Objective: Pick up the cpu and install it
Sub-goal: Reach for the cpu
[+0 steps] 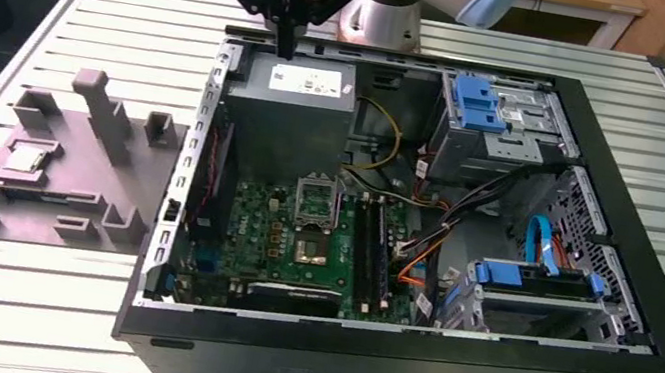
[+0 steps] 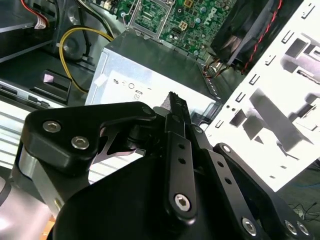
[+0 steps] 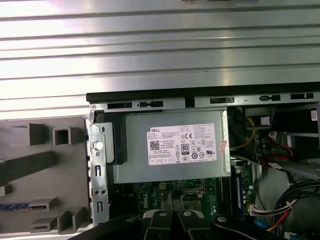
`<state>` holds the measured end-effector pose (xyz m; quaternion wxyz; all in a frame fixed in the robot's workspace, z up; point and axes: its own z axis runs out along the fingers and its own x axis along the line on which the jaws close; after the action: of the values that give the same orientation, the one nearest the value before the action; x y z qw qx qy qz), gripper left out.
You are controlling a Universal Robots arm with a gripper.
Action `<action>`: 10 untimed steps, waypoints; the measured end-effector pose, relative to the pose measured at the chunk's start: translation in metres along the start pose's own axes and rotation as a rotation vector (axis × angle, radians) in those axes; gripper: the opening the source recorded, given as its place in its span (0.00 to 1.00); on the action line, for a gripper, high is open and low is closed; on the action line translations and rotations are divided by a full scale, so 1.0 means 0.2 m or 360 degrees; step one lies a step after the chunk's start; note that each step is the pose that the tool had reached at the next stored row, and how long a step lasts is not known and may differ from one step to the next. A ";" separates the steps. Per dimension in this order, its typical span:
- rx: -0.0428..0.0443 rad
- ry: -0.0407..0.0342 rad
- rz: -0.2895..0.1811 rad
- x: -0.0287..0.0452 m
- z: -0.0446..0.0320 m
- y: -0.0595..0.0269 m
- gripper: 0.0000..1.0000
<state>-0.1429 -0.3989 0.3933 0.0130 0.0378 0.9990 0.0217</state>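
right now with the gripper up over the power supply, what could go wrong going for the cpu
1. The gripper hangs just above the power supply, near the case wall. A low sideways move toward the cpu on the grey tray could clip that wall.
2. Its fingers look shut and empty, so arriving like that would likely knock the chip.
3. Loose cables beside the motherboard could snag a descent there.
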 end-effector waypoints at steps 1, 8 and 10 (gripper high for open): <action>0.0000 0.0000 0.0000 0.004 0.000 0.000 0.11; 0.0000 0.0000 0.0000 0.023 -0.001 -0.002 0.11; 0.0000 0.0000 0.0000 0.029 -0.001 -0.002 0.11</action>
<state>-0.1486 -0.3989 0.3933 0.0131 0.0379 0.9990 0.0217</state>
